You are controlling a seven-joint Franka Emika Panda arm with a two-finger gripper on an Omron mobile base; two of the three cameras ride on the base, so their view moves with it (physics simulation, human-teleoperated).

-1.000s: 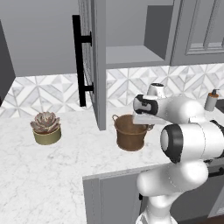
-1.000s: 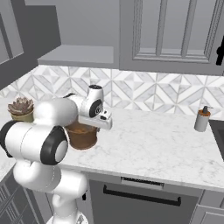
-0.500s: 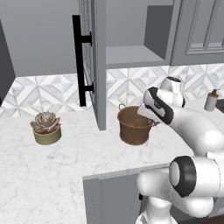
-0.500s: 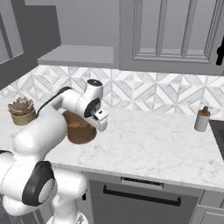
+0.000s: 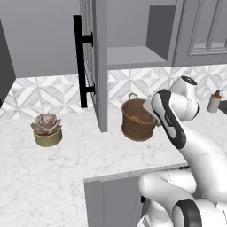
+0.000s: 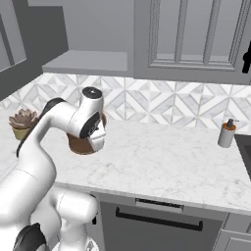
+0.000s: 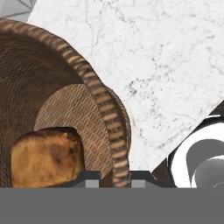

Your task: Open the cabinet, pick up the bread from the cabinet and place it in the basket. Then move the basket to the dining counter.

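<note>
Bread (image 7: 47, 156), a small golden-brown loaf, is lying on the woven floor of the basket (image 7: 105, 109), pressed toward one side of its wall. In the hand view the two dark fingertips of the gripper (image 7: 114, 177) are sitting on either side of the basket's rim, clamping it between them. From the left base view, the copper-brown basket (image 5: 138, 119) is held just above the marble worktop (image 5: 66, 164), tilting slightly, with the white arm (image 5: 170, 116) reaching to its right side. Just left of it, the cabinet door (image 5: 96, 62) is standing open, its black bar handle (image 5: 80, 60) facing left. Farther left a potted succulent (image 5: 47, 129) is sitting alone. Far right, near the tiled backsplash (image 6: 171, 105), a soap dispenser (image 6: 226, 133) is standing.
</note>
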